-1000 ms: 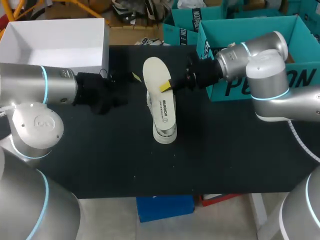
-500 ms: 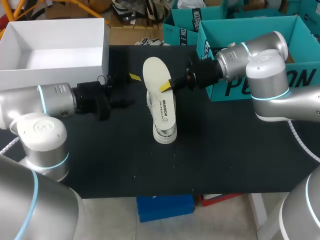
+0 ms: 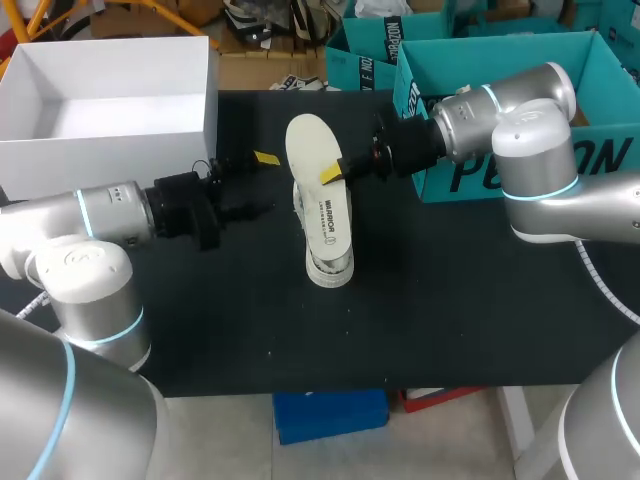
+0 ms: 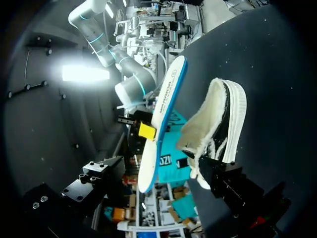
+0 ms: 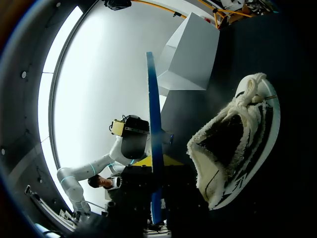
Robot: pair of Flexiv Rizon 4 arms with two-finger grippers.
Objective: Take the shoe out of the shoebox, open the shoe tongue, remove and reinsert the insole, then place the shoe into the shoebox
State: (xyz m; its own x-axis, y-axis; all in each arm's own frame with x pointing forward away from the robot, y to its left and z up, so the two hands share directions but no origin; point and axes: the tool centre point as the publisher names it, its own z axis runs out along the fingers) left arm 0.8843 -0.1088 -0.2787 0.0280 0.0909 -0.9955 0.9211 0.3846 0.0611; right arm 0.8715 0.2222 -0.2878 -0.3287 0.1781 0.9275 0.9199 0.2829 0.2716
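While the right gripper (image 3: 336, 172) pinches the insole (image 3: 310, 150) over the shoe (image 3: 330, 273), left gripper (image 3: 260, 184) hangs nearby.
Its fingers stand spread, empty.

Counts: 1 shoe (image 3: 330, 265), 1 insole (image 3: 316, 165), 1 white shoebox (image 3: 100, 155), 1 dark surface (image 3: 450, 300). 2 end effectors: 1 left end effector (image 3: 258, 185), 1 right end effector (image 3: 335, 170).

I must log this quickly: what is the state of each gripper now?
Left gripper: open, holding nothing.
Right gripper: closed on the insole.
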